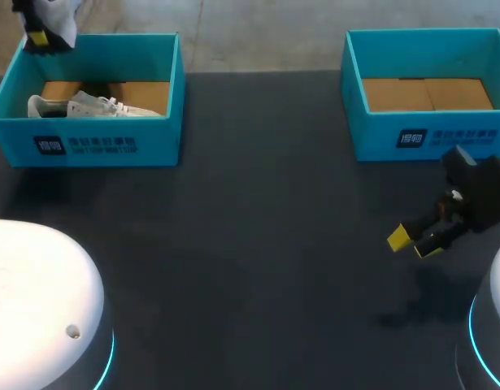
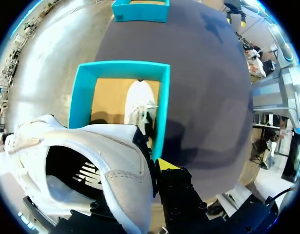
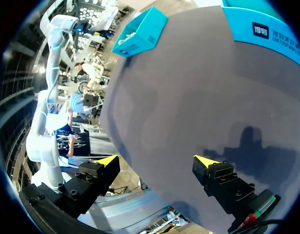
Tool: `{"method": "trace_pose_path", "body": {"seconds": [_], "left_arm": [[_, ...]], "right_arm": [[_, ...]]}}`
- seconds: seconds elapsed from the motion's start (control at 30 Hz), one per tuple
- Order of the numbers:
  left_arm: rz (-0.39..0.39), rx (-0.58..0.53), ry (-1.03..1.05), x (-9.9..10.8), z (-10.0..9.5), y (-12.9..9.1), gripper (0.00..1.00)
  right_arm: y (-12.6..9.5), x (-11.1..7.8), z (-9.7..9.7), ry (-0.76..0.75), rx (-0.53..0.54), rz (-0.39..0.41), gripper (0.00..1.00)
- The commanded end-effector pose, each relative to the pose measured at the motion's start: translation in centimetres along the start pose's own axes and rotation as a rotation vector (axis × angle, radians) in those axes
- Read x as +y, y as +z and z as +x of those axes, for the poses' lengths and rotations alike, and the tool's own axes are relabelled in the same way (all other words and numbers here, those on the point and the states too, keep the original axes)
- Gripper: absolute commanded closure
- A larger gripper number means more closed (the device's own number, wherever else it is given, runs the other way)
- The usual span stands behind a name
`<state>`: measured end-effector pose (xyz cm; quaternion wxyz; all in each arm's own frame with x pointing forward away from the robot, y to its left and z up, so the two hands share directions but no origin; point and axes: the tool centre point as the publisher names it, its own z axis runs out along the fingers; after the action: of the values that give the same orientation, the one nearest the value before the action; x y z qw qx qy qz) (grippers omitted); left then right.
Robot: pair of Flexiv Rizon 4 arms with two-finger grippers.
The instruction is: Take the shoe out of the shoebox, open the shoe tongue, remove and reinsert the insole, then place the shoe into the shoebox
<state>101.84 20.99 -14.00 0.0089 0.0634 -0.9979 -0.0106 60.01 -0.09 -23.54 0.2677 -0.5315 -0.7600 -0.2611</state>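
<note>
Above the far left corner of the left blue shoebox, my left gripper is shut on a white shoe. In the left wrist view this shoe fills the space at the gripper, its opening facing the camera, with one yellow fingertip against its side. Below it lies the shoebox with a second white shoe on its cardboard floor; the same shoe stands upright on its sole in the head view. My right gripper hangs open and empty over the table at the right.
A second blue shoebox with a bare cardboard floor stands at the back right, just beyond my right gripper. Dark tabletop stretches between the two boxes. White robot bases sit at the near left and near right corners.
</note>
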Motion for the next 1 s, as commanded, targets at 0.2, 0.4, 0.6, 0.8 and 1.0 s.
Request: {"method": "trace_pose_path", "body": {"seconds": [0.2,0.4,0.6,0.8,1.0], "left_arm": [[0.03,0.03,0.002,1.1,-3.1,0.8,1.0],[0.013,0.02,0.022,1.3,-3.9,1.1,1.0],[0.022,0.022,0.071,1.7,-4.9,1.2,1.0],[0.005,-0.004,0.202,2.9,-6.1,1.3,1.0],[-0.038,-0.028,0.384,3.9,-6.1,0.5,1.0]], "right_arm": [[0.0,-0.1,0.0,0.001,-0.002,0.0,0.0],[0.0,-0.1,0.0,0.001,-0.002,0.0,0.0],[0.0,-0.1,0.0,0.001,-0.002,0.0,0.0],[0.0,-0.1,0.0,0.001,-0.002,0.0,0.0],[0.0,-0.1,0.0,0.001,-0.002,0.0,0.0]]}}
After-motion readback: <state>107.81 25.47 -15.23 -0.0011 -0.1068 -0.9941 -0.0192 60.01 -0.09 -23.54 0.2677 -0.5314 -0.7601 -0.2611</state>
